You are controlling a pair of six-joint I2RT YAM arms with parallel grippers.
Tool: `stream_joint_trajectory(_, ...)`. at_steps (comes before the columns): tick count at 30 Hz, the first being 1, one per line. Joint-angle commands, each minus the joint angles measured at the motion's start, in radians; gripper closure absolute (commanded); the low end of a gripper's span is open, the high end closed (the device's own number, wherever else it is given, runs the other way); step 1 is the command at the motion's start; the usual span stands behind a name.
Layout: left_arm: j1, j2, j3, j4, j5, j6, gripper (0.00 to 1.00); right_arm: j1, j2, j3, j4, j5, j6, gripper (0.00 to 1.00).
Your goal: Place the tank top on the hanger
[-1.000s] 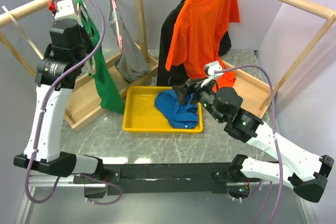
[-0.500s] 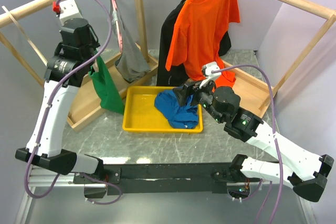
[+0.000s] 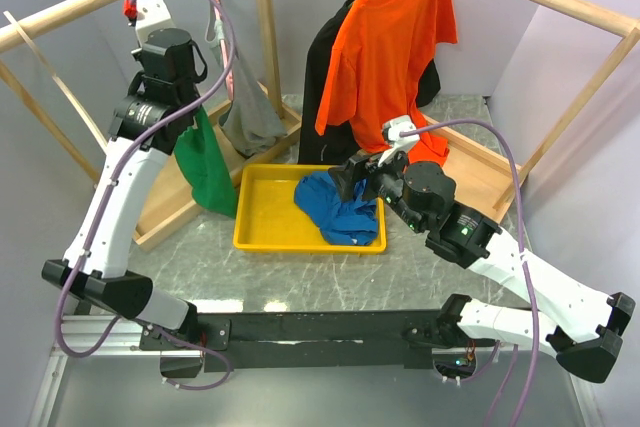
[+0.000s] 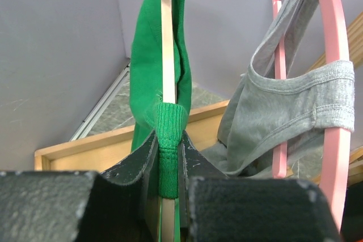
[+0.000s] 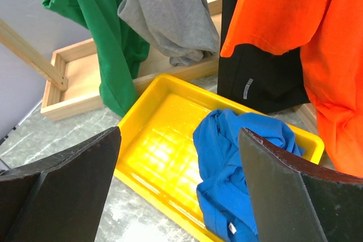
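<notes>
Upper left of the overhead view, the left gripper (image 4: 168, 151) pinches the tank top (image 4: 148, 55) against the hanger (image 4: 166, 38). Centre frame, the right gripper (image 5: 178, 157) gapes wide over the blue garment (image 5: 227, 157)

Five garments (image 3: 385, 47), one yellow tray (image 3: 262, 219), perhaps three hangers (image 4: 166, 32).

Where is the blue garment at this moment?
In the top view, the blue garment lies in the right half of the yellow tray, in front of the orange T-shirt.

No legible text is found anywhere; a small grey tag (image 5: 248, 88) on the black garment (image 5: 266, 80) cannot be read.
</notes>
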Motion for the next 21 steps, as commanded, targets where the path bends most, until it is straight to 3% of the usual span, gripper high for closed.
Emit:
stream_joint_trajectory(1,-0.001,0.027,0.046,0.075,0.005,0.011,0.99,0.001,0.003,0.034,0.008,0.011,0.006,0.09)
stream_joint_trajectory(3,-0.001,0.024,0.036,0.076,0.014,0.009,0.95,0.001,-0.002,0.030,0.009,0.011,0.006,0.09)
stream_joint_trajectory(9,-0.001,-0.029,-0.001,0.090,0.014,0.019,0.70,0.001,-0.010,0.019,0.014,-0.001,0.016,0.09)
stream_joint_trajectory(12,-0.001,-0.057,-0.006,0.082,0.017,0.023,0.48,0.000,-0.016,0.014,0.009,-0.011,0.026,0.09)
stream_joint_trajectory(15,-0.001,-0.089,-0.003,0.067,0.047,0.029,0.40,0.001,-0.023,0.008,0.003,-0.014,0.039,0.09)
stream_joint_trajectory(18,-0.001,-0.107,0.029,0.024,0.064,0.035,0.14,0.001,-0.040,-0.007,0.003,-0.021,0.051,0.08)
stream_joint_trajectory(19,-0.003,-0.112,0.040,0.012,0.072,0.038,0.01,0.003,-0.046,-0.012,0.003,-0.026,0.054,0.08)
stream_joint_trajectory(21,-0.004,-0.130,0.074,-0.024,0.110,0.038,0.01,0.001,-0.063,-0.024,0.009,-0.030,0.062,0.08)
